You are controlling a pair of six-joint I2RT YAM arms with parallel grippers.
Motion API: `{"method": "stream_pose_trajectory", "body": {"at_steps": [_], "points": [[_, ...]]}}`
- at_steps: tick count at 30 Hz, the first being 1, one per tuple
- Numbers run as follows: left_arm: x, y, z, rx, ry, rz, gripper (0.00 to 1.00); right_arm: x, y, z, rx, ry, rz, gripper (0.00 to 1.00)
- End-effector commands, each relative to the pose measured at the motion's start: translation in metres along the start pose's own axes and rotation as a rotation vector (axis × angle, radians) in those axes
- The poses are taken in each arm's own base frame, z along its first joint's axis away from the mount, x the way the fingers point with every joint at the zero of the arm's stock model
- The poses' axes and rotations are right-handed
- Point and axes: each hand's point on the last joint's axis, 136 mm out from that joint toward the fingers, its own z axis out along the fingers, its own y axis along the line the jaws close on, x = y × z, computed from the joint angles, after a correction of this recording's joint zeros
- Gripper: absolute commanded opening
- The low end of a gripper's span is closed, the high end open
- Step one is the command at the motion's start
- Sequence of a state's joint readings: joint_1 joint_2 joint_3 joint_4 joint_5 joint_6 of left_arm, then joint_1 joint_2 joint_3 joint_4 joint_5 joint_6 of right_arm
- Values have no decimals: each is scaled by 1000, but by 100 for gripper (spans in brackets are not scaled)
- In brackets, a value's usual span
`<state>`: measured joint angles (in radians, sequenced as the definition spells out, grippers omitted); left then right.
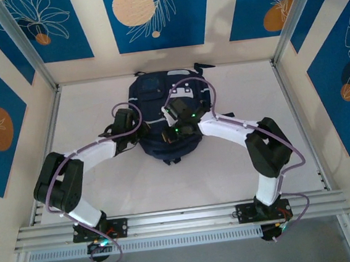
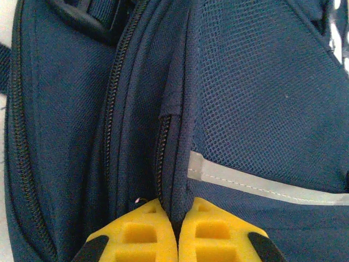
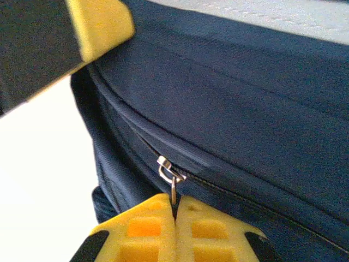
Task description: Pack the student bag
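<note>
The student bag point(image 1: 151, 93) lies on the white worktop point(image 1: 220, 89), towards the back wall. Both arms bend inward over it, the left gripper point(image 1: 131, 128) at its left edge and the right gripper point(image 1: 176, 128) over its middle.

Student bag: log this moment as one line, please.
student bag: lying front up | left gripper: shut on bag fabric beside a zip | right gripper: shut on zipper pull
</note>
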<state>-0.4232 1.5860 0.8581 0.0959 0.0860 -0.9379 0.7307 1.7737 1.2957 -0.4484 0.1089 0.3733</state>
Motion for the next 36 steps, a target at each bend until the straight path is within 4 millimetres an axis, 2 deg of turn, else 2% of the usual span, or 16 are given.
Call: {"method": "stream_pose_trajectory", "body": {"at_steps": [1, 4, 6, 9, 11, 12, 15, 19, 23, 28, 32, 36], "points": [[-57, 4, -15, -59, -195, 67, 0, 52, -70, -37, 290, 186, -70, 0], [-71, 9, -20, -96, -214, 103, 0, 55, -116, -58, 467, 213, -65, 0], [-79, 9, -22, -104, -221, 113, 0, 50, -137, -70, 537, 202, -43, 0], [-90, 6, -25, -117, -238, 137, 0, 36, -159, -84, 618, 155, 16, 0], [-96, 2, -29, -131, -246, 159, 0, 24, -160, -87, 608, 113, 59, 0], [-99, 0, -31, -138, -249, 168, 4, 16, -155, -83, 569, 90, 65, 0], [-100, -8, -41, -136, -228, 171, 52, -6, -123, -65, 391, 18, 38, 0], [-77, -23, -53, -39, -137, 108, 75, -30, -78, -45, 208, -47, -38, 0], [-46, -28, -61, 33, -97, 5, 79, -47, -38, -31, 89, -86, -114, 0], [-1, -23, -54, 69, -58, -153, 81, -61, 10, -22, -42, -120, -173, 0], [12, -12, -44, 39, -63, -209, 82, -59, 39, -20, -141, -116, -188, 0], [14, 6, -30, -27, -78, -225, 84, -45, 47, -16, -186, -81, -173, 0]]}}
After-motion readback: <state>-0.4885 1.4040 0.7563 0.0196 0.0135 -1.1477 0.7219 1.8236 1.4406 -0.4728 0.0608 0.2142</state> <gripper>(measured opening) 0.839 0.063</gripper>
